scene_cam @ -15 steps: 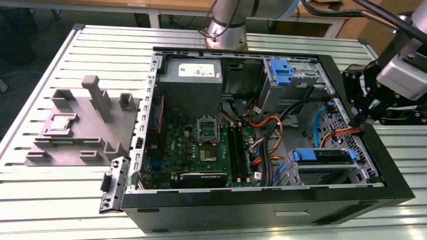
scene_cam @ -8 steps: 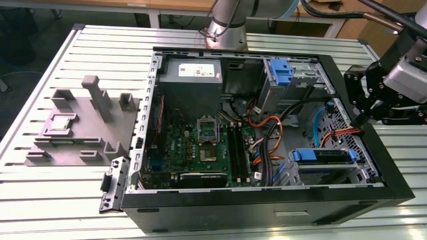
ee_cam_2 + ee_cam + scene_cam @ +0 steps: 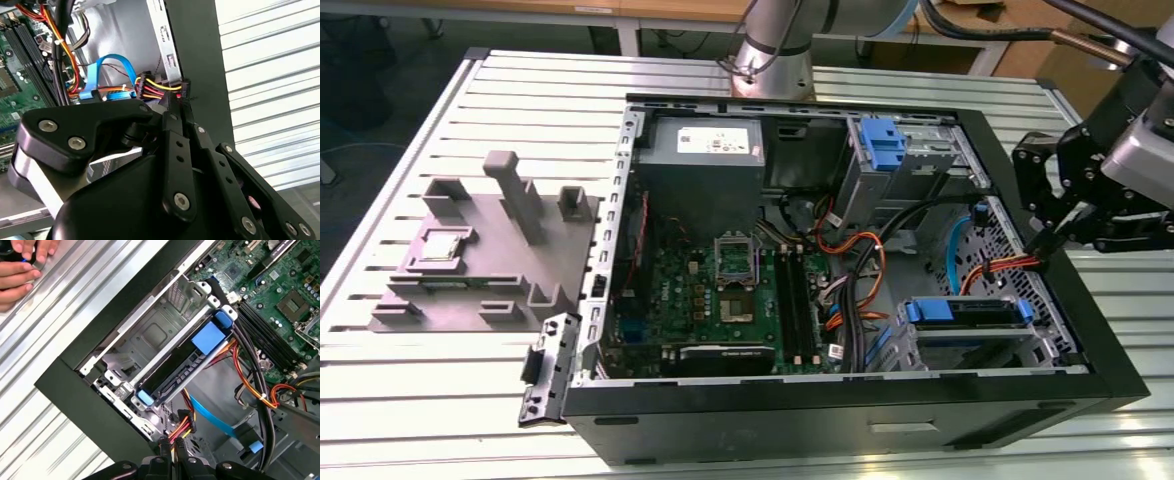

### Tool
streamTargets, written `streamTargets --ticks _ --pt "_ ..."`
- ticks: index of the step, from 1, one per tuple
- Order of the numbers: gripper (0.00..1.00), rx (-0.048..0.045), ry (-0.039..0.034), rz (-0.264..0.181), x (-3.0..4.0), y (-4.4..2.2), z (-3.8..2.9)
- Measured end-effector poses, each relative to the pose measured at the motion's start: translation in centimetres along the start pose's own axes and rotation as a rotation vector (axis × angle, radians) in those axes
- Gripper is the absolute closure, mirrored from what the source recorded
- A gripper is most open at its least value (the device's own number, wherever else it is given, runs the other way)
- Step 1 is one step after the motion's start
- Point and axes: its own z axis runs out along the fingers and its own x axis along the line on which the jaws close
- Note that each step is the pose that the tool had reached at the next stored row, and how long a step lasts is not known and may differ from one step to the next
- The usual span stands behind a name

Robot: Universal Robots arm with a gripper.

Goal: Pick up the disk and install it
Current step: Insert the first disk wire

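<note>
The disk (image 3: 965, 312) sits edge-on in the lower drive bay of the open computer case (image 3: 854, 420), at the exterior view's right. Its blue carrier (image 3: 209, 335) spans the metal bay in the first wrist view. My gripper (image 3: 1047, 240) hangs over the case's wall just beyond the bay. Its black fingers (image 3: 172, 130) are pinched together on the black connector (image 3: 182, 90) of a red, yellow and black cable (image 3: 182, 427). In the first wrist view my gripper (image 3: 174, 447) meets those wires beside the disk's end.
A motherboard (image 3: 720, 290) with loose orange and black cables fills the case floor. A grey metal box (image 3: 700, 150) and an upright blue latch (image 3: 883, 145) stand at the back. A grey fixture block (image 3: 480, 250) lies outside. A person's hands hold a dark object at the slatted table.
</note>
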Motion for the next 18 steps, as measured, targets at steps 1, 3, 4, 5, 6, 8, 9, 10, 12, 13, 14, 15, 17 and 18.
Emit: streamTargets --ticks 1,3,4,5,6,8,9,10,12,13,14,15,17,18 --pt "0.82 -0.0022 0.0036 0.0 0.06 -0.08 0.01" --pt "0.82 -0.0082 0.0109 -0.001 0.16 -0.22 0.04" --pt "0.76 -0.0098 0.0125 -0.002 0.19 -0.26 0.04" --pt "0.76 -0.0102 0.0128 -0.006 0.22 -0.3 0.03" --pt "0.69 -0.0101 0.0123 -0.015 0.23 -0.31 0.04" --pt "0.69 -0.0096 0.0104 -0.041 0.23 -0.31 0.06" --pt "0.69 -0.0094 0.0093 -0.056 0.23 -0.31 0.08" --pt "0.69 -0.0092 0.0083 -0.072 0.24 -0.31 0.1" --pt "0.69 -0.0088 0.0062 -0.104 0.24 -0.31 0.15" --pt "0.69 -0.0086 0.0053 -0.116 0.26 -0.32 0.19" --pt "0.69 -0.0084 0.0049 -0.123 0.37 -0.44 0.24" --pt "0.69 -0.0084 0.0048 -0.124 0.52 -0.6 0.29" --pt "0.69 -0.0084 0.0046 -0.125 0.83 -0.91 0.38" --pt "0.69 -0.0083 0.0043 -0.13 0.87 -0.95 0.4"
